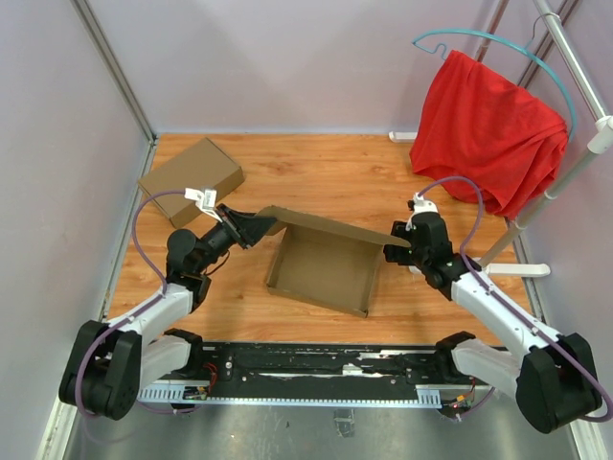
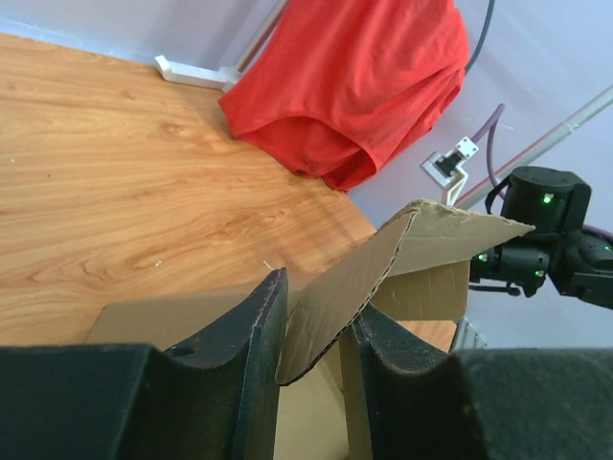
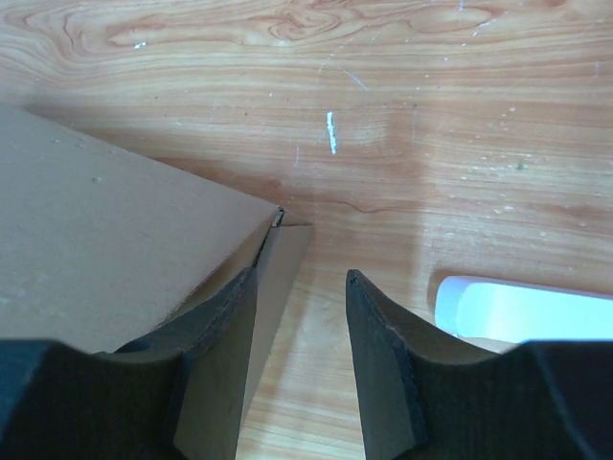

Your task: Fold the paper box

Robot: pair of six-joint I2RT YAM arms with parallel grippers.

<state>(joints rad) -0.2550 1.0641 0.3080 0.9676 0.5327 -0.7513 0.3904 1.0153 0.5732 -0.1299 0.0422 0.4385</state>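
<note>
Open paper box, lid raised, left end effector at corner

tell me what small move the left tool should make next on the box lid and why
Probably draw the left tool back off the edge of the lid. Its jaws stand apart with that edge loose between them, the lid slants above the open tray, and the right tool sits open at the other end.

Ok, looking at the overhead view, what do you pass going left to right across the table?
closed box → left claw → paper box → right claw → red cloth
</note>
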